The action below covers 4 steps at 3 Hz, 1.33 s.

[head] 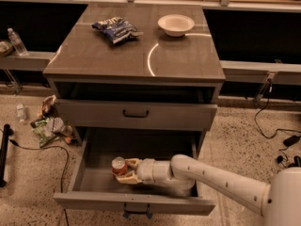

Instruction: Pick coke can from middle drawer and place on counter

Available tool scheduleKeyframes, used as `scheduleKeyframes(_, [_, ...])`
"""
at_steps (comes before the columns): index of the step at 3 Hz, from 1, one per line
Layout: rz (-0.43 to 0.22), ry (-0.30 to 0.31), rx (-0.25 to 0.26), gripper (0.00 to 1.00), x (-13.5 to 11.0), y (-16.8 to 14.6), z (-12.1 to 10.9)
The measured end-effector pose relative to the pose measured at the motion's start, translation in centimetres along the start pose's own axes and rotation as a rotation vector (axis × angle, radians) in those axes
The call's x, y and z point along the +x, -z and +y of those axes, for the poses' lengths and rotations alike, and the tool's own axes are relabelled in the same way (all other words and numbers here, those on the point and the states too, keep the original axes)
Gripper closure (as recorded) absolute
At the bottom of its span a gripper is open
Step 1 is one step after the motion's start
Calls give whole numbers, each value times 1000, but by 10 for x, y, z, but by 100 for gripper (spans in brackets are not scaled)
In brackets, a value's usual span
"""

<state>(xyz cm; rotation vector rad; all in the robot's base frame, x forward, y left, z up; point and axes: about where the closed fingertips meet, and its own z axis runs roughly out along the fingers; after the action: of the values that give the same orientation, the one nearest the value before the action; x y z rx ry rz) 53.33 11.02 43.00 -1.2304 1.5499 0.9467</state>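
Reaching down into the middle drawer (pixel 94 202) with one white arm (pixel 216 181). Gripping one coke can (pixel 118 165) with the one claw (pixel 126 171), closed snug on both sides of it. Holding it inside the grey box, near the left front part, silver top showing. Counting two drawer fronts: the pulled-out one at the bottom and one shut front panel (pixel 94 113) just above it. Counting two things on the tabletop (pixel 103 58): one dark blue chip bag (pixel 115 28) and one white bowl (pixel 175 24), near each other at the back. Counting two small bottles too: one ledge bottle (pixel 17 41) at the left and one floor bottle (pixel 20 113) below it. Hiding the lower part of the can behind the pale fingers (pixel 133 163). Cutting off the round robot body (pixel 287 197) at the right edge. Hard to read the can's letters. Hard to tell what makes up the little trash pile (pixel 49 124) on the floor, left of the drawers
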Motion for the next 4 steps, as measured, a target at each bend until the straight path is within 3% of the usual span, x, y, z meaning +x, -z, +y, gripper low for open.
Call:
scheduleKeyframes(2, [25, 1, 210, 100, -80, 104, 8])
scheduleKeyframes(3, [19, -47, 251, 100, -119, 150, 10])
scheduleKeyframes(4, [-21, -108, 229, 100, -162, 187, 14])
